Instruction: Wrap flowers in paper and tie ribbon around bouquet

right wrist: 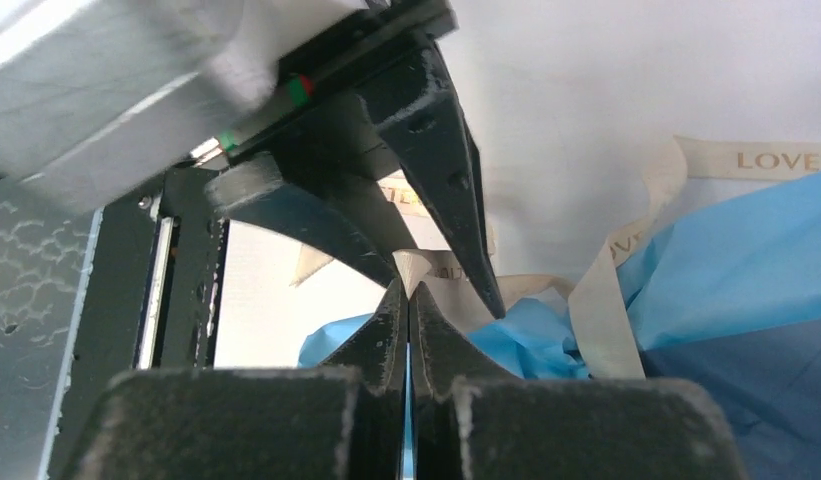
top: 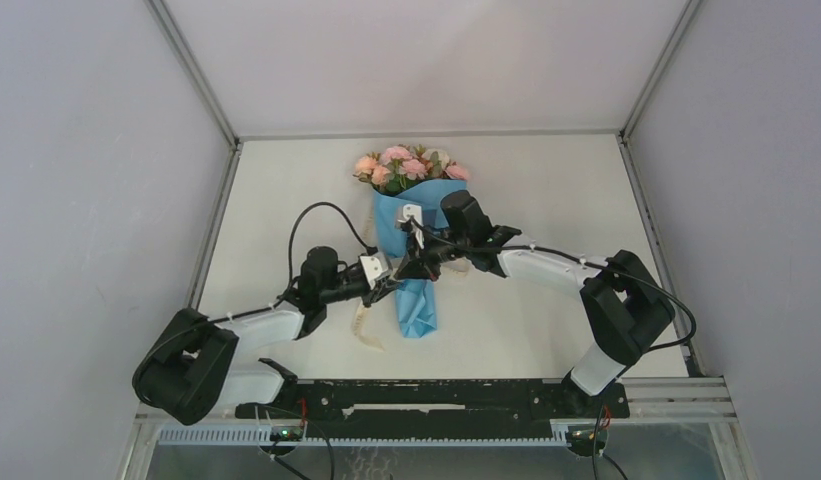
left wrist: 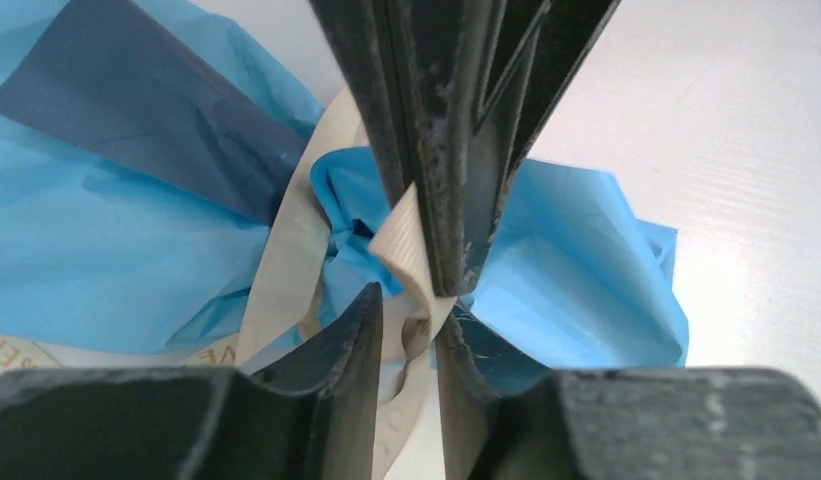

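Lying on the white table (top: 546, 180), a sky-blue crinkly-paper cone bouquet (top: 398, 215) of pink and cream blooms is seen from above. Its narrow waist is met by the left gripper (top: 391, 284) and right gripper (top: 414, 266), fingertips nearly touching. From the left wrist, a floppy cream-beige ribbon (left wrist: 286, 260) is shown passing loosely between the slightly spread left fingers (left wrist: 326, 350). From the right wrist, the right fingers (right wrist: 376, 340) are shown pressed together, the ribbon's end pinched at their tips.
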Controlling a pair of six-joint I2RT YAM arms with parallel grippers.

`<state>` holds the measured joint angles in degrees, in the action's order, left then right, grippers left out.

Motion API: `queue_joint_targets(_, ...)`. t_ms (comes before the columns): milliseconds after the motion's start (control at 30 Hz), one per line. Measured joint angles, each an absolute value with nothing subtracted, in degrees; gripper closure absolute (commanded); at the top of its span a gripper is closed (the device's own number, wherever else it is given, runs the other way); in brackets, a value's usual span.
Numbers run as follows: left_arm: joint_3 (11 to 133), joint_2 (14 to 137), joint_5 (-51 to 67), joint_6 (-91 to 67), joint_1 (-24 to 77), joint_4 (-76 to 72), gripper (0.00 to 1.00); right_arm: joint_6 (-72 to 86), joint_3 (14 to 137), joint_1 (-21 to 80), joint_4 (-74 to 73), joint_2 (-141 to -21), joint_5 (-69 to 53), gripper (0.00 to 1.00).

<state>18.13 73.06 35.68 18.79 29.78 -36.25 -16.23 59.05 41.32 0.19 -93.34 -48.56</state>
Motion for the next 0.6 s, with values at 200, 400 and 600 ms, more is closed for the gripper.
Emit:
queue_joint_targets(200, 30.1, 69.6, 46.4, 33.0, 26.0, -11.9, 0.18, -12.5, 59.1, 38.4, -0.2, -93.3, -47.6, 1.0)
queue_joint_targets(400, 48.4, 70.1, 45.6, 61.0, 19.2, 21.2, 0.21, -10.5, 59.1, 37.6, 0.2, -93.3, -45.5, 1.0)
queue_joint_targets(600, 50.0, 81.1, 33.7, 77.2, 16.1, 26.2, 0.18, -9.8, 59.1, 38.0, 0.4, -93.3, -44.8, 1.0)
